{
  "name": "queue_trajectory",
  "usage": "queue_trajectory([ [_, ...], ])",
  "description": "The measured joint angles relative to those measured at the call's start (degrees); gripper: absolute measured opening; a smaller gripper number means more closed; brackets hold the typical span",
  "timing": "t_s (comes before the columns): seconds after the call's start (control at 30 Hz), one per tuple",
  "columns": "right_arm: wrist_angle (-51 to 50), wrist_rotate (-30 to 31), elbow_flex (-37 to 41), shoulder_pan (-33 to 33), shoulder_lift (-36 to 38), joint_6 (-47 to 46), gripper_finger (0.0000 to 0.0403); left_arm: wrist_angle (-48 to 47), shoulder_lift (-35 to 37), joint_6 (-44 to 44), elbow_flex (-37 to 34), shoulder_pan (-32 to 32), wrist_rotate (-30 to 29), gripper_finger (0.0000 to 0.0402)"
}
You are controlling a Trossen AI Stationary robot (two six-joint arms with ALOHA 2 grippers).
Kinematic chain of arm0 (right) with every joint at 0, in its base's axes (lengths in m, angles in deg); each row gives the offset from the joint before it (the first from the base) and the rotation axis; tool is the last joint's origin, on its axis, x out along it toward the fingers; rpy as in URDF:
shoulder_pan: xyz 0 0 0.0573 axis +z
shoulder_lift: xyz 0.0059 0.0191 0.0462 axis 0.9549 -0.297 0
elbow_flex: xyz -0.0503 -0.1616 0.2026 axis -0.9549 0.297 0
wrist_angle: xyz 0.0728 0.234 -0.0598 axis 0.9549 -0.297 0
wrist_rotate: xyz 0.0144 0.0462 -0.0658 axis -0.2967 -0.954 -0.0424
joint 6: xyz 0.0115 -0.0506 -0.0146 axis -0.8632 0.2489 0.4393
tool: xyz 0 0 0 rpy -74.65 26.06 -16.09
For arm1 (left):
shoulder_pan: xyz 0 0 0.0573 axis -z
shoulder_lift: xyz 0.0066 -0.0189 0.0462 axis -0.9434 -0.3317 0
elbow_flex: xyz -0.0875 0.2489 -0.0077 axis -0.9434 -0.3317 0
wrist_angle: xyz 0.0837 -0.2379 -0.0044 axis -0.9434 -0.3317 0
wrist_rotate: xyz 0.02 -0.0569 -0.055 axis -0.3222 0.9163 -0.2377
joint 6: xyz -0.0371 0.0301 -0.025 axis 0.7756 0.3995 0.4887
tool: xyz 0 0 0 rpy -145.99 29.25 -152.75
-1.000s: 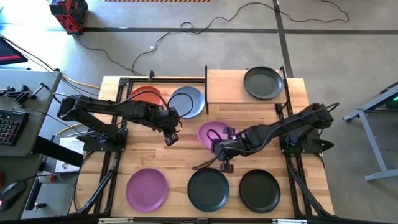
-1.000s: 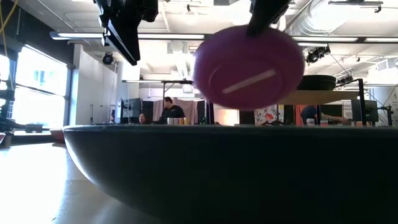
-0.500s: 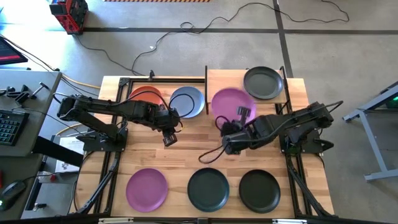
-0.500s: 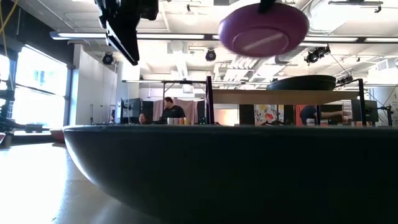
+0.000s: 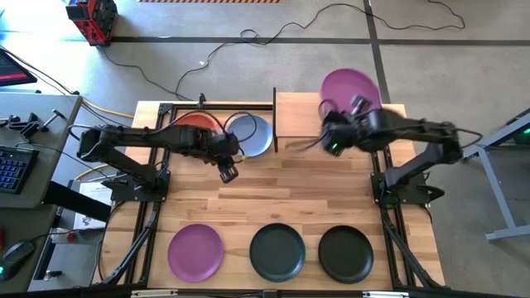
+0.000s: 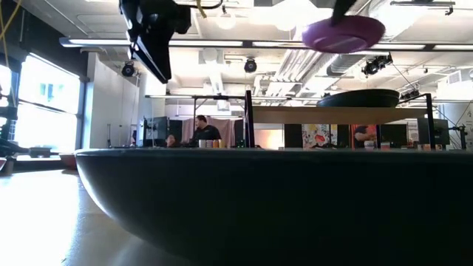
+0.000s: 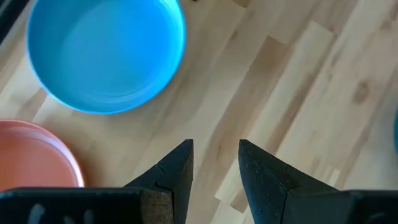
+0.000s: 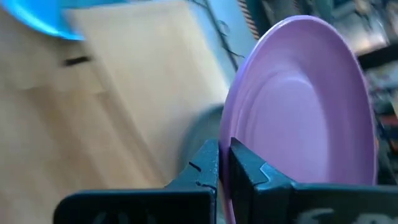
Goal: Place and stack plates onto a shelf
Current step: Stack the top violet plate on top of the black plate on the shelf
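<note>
My right gripper (image 5: 352, 106) is shut on a purple plate (image 5: 346, 83) and carries it in the air over the right half of the light-wood shelf (image 5: 298, 116). A dark plate (image 6: 358, 97) lies on that shelf under the purple one (image 6: 344, 33). My left gripper (image 5: 228, 170) hovers open over bare table, near the pale blue plate (image 5: 252, 134) and the orange plate (image 5: 192, 122), which lie flat on the table. A second purple plate (image 5: 195, 251) and two dark plates (image 5: 277, 251) (image 5: 345, 252) lie along the near edge. My right gripper pinches the purple plate's rim (image 8: 235, 134) between its two fingers (image 8: 205, 163), one on each face. The arm comes from the table's right side. The plate is lifted clear, roughly level with a slight tilt, above the dark plate (image 8: 198, 137) on the shelf.
The shelf's thin dark posts (image 5: 274, 106) stand at its corners. The shelf's left half is bare board. Bare table (image 5: 281, 186) lies between the far plates and the near row. A dark plate (image 6: 236, 199) fills the low view's foreground. People sit in the room behind.
My right gripper has carried the purple plate up from over the table's middle toward the far right, from beside the shelf to above the dark plate on it. The plate has tipped from steeply tilted to nearly level. The gripper has stayed shut on it.
</note>
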Motion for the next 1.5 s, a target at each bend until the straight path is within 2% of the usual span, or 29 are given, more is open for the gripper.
queue_trajectory([
  [0.17,3.22,1.30,7.98,-7.39,7.52,-0.19,0.0000,-0.01,-0.01,0.00,0.00,-2.92,0.00,0.0115],
  [0.3,10.96,1.01,17.23,-11.07,12.68,4.75,0.0000,0.00,-0.01,0.04,0.00,-4.81,0.00,0.0115],
  [0.47,20.62,-3.90,27.05,-13.87,16.44,10.03,0.0000,0.03,-0.02,0.24,0.00,-6.76,-0.01,0.0115],
  [0.6,23.76,-6.51,31.42,-14.94,16.82,12.91,0.0000,0.04,-0.01,0.59,0.00,-7.78,0.00,0.0115],
  [0.77,27.72,-13.53,33.15,-16.78,16.82,19.32,0.0000,0.04,-0.02,0.61,0.00,-8.67,0.00,0.0115],
  [0.9,28.31,-14.44,33.15,-18.93,16.64,21.08,0.0000,0.04,-0.02,0.65,0.00,-9.19,0.00,0.0115],
  [1.0,28.24,-18.24,33.15,-20.91,16.64,21.67,0.0000,0.04,0.00,0.66,0.00,-9.58,0.00,0.0115],
  [1.5,27.92,-25.35,33.12,-26.96,16.62,26.12,0.0000,0.31,-0.02,0.66,0.00,-10.16,0.00,0.0115],
])
